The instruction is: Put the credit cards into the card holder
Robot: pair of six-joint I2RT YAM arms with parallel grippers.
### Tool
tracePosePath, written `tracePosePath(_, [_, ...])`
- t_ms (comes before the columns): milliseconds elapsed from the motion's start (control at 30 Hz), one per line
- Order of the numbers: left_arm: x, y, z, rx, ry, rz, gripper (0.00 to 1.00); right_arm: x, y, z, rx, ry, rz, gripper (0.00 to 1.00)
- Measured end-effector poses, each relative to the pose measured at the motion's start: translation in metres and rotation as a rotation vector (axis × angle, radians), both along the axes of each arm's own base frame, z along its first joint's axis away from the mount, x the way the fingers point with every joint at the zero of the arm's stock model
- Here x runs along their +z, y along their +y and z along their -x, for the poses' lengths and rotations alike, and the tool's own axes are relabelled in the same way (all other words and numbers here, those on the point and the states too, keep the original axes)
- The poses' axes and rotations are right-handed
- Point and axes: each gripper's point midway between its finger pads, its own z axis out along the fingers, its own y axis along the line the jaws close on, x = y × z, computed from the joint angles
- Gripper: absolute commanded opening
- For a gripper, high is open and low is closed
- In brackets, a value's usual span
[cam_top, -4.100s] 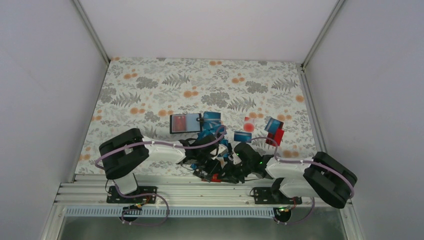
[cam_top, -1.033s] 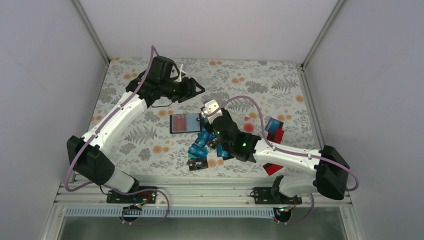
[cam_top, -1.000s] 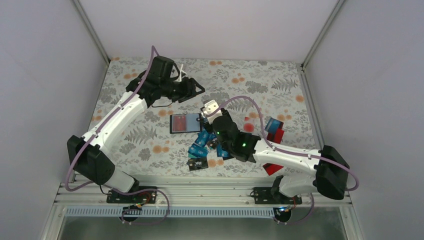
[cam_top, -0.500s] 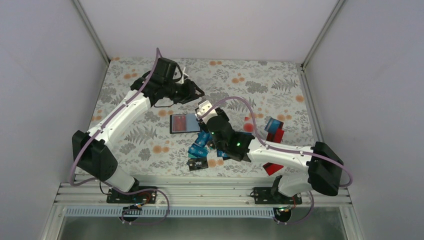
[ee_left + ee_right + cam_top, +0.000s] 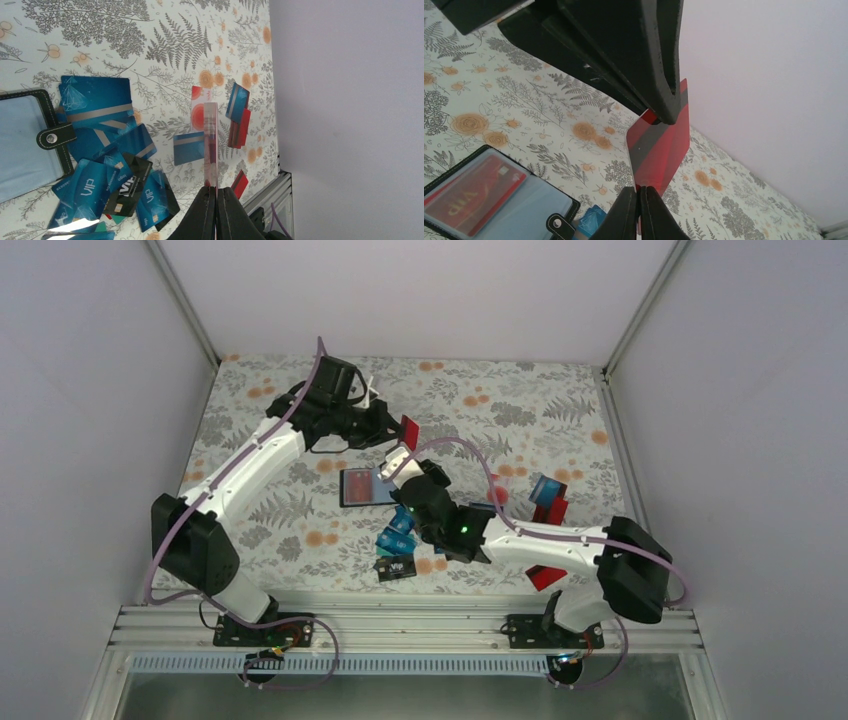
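A red credit card (image 5: 659,145) with a dark stripe hangs in the air, held at both ends. My right gripper (image 5: 639,190) is shut on its lower corner, and my left gripper (image 5: 216,189) is shut on its upper edge. The left wrist view shows this card (image 5: 210,145) edge-on. From above, the card (image 5: 408,430) sits behind the open card holder (image 5: 345,487), with the left gripper (image 5: 392,430) beside it and the right gripper (image 5: 398,458) just below. The card holder (image 5: 536,205) lies flat with one red card in a slot. Several blue and black credit cards (image 5: 400,532) are piled in front of it.
More cards lie to the right: a blue and red cluster (image 5: 548,497), a blue one (image 5: 189,148), a red-and-white one (image 5: 199,107) and a red one (image 5: 540,577) near the right base. A black VIP card (image 5: 395,568) lies near the front. White walls enclose the floral mat.
The right arm carried the red card left and back towards the left gripper. The left gripper, open before, has shut on the card's upper edge.
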Motion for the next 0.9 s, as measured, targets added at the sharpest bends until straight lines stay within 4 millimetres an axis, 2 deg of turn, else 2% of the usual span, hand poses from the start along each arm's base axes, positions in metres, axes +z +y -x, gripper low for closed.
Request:
tracePosePath(167, [-0.002,0.001,-0.002,0.003,0.002,-0.002,0.02,0.0,0.005,0.0,0.002,0.009,-0.013,0.37])
tracePosePath(400, [-0.011,0.003,-0.004,0.018,-0.007,-0.009,0.02,0.002,0.007,0.004,0.038,0.058,-0.088,0.57])
tracePosePath(533, [-0.02,0.014,-0.005,0.051,-0.018,-0.037,0.02,0.017,-0.006,0.0,0.042,0.095,-0.19,0.63])
tracePosePath(667, [-0.02,0.032,-0.008,0.102,-0.084,-0.074,0.02,0.027,-0.026,-0.012,0.024,0.153,-0.316,0.65])
tracePosePath(800, [-0.018,0.055,-0.006,0.158,-0.181,-0.125,0.02,0.024,-0.046,-0.028,0.004,0.25,-0.435,0.65])
tracePosePath(900, [-0.026,0.074,-0.005,0.199,-0.232,-0.167,0.02,0.014,-0.054,-0.035,0.004,0.332,-0.493,0.63])
